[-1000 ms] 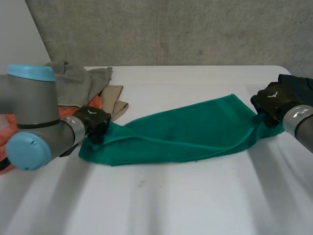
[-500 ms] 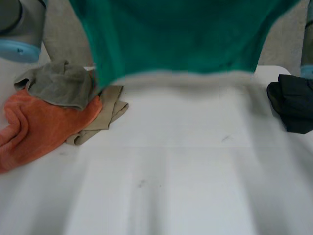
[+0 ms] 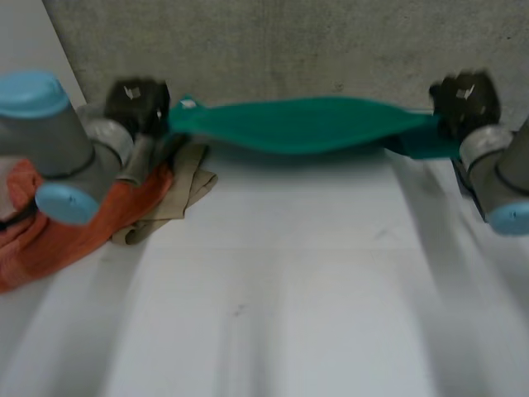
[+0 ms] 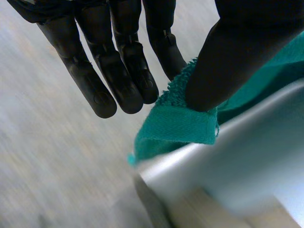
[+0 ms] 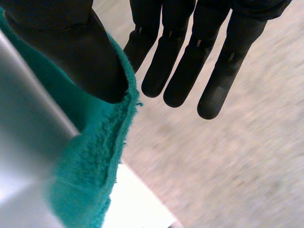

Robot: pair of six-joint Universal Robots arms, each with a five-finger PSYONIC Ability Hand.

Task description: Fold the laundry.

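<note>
A green towel (image 3: 297, 124) hangs stretched out flat between my two hands, above the far part of the white table (image 3: 289, 289). My left hand (image 3: 136, 103) holds its left end. In the left wrist view the thumb pins a towel corner (image 4: 180, 126) against a finger of that left hand (image 4: 123, 61), while the other fingers stay straight. My right hand (image 3: 464, 99) holds the right end. In the right wrist view the thumb of that right hand (image 5: 190, 61) clamps the towel edge (image 5: 90, 161) the same way.
An orange cloth (image 3: 58, 231) and a beige cloth (image 3: 178, 194) lie heaped at the table's left, partly behind my left arm. A grey wall (image 3: 289, 50) stands beyond the table's far edge.
A second ago the towel lay on the table with both hands at its ends. It was swung up high before the camera and is now down again, pulled out level over the far side.
</note>
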